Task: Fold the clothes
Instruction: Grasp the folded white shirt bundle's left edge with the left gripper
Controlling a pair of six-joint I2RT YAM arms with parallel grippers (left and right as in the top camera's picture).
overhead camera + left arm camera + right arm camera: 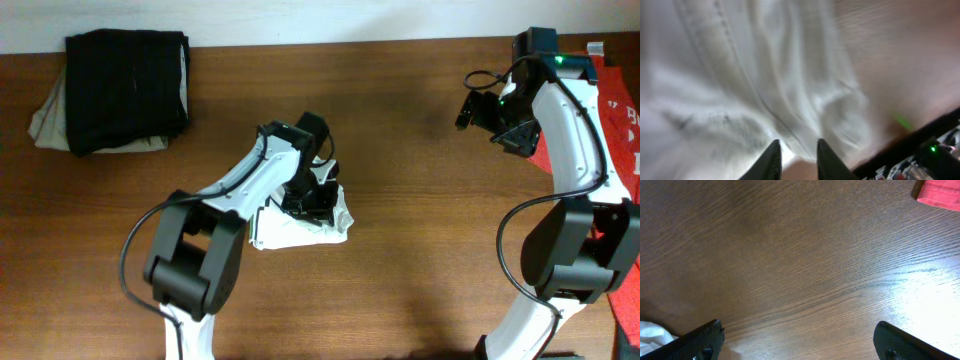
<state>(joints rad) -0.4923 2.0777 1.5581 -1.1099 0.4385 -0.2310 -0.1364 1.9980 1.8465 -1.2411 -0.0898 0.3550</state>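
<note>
Your white garment (300, 235) lies crumpled mid-desk. It looks light and limp, so pinch a hem corner. The left end effector (312, 198) moves just above it, though I cannot tell its grip. The right end effector (801, 342) hangs released near the far right corner.

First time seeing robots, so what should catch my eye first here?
The crumpled white garment mid-table, with the left gripper moving just over it. Then the neat pile of folded clothes, black on top of light, in the far left corner, and the red cloth at the right edge, near the right gripper hanging open over the bare table.
</note>
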